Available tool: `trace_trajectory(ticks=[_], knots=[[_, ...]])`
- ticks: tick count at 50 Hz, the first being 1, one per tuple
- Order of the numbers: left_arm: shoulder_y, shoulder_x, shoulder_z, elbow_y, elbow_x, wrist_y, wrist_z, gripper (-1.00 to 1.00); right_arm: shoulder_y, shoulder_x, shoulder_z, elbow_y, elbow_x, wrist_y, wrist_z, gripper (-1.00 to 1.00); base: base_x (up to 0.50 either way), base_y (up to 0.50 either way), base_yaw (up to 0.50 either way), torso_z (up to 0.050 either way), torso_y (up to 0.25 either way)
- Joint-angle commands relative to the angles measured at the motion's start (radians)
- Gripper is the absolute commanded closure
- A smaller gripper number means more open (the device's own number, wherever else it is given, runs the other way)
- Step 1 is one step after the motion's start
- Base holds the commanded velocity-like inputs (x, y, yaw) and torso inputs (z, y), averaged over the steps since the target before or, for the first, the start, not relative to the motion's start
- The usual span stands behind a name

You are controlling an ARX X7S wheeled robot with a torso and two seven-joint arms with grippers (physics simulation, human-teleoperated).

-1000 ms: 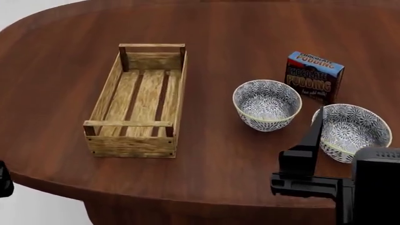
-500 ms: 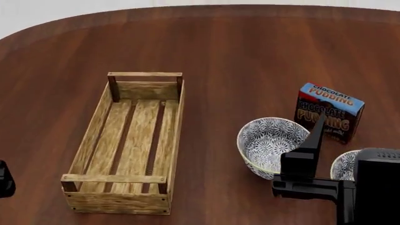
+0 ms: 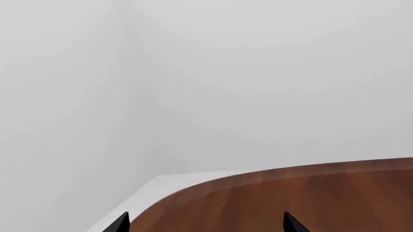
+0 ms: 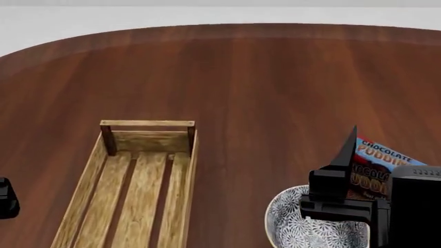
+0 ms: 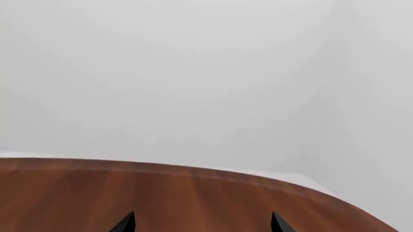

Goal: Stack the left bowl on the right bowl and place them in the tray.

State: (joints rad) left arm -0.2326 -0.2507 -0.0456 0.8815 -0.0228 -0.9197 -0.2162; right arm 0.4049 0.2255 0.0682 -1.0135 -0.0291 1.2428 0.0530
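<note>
At the head view's near edge, a white bowl with dark floral pattern [image 4: 303,227] sits partly behind the right gripper [image 5: 201,223], whose jaws stand apart, as do the left gripper's [image 3: 205,223]. Left of it lies the rectangular light-wood slatted tray [image 4: 131,181]. Behind the bowl stands a blue chocolate pudding box [image 4: 375,165] on the round dark-wood table [image 4: 262,77].

A large round-edged table [image 4: 262,82] of dark reddish-brown wood with lengthwise grain fills most of the head view. Beyond its curved far edge lies a pale, featureless floor [image 4: 62,26]. Both wrist views show plain light-grey walls [image 3: 271,72] meeting at soft corners, under even, diffuse light.
</note>
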Motion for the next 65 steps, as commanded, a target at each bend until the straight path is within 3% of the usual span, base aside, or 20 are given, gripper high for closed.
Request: trace_trajectory(ticks=[1,14,65], knots=[[-0.002,-0.001,0.002,0.005,-0.005,-0.004,-0.004,-1.00,-0.007,0.001,-0.002,0.005,0.003,-0.008,0.003,-1.00,0.50,0.00,0.00,0.000,0.000],[-0.001,-0.004,-0.002,0.005,-0.012,-0.003,-0.007,-1.00,-0.027,0.002,-0.018,0.025,0.001,-0.021,0.013,-1.00,0.49,0.00,0.00,0.000,0.002],[0.005,-0.016,0.006,0.003,-0.026,0.005,-0.027,-1.00,-0.139,0.027,-0.182,0.206,0.067,0.013,-0.036,-1.00,0.00,0.00,0.00,0.000,0.000]])
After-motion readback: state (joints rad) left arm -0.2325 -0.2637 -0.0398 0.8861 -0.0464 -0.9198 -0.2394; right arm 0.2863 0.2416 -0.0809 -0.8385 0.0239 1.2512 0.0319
